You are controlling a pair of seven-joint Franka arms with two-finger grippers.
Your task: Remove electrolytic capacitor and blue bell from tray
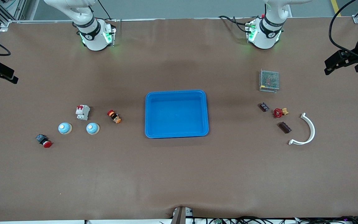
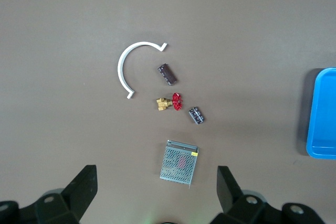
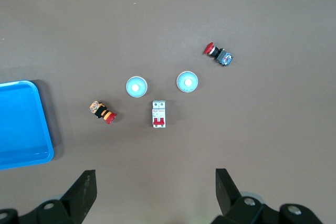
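Brown bench (image 1: 179, 174) carries a blue tray (image 1: 176, 134) at its middle. Both arms wait raised, wrists pointing straight down. The left pincer (image 2: 157, 195) hangs released, fingers spread wide, over the left arm's end of the bench. Below it lie two dark capacitors (image 2: 167, 74) (image 2: 197, 115), a red-handled brass valve (image 2: 169, 102), a white curved clip (image 2: 126, 65) and a mesh power supply (image 2: 179, 161). The right pincer (image 3: 156, 195), equally released, hangs over its own end, above two pale blue bells (image 3: 136, 86) (image 3: 187, 81), a circuit breaker (image 3: 159, 114) and two red push-button switches (image 3: 102, 112) (image 3: 219, 54).
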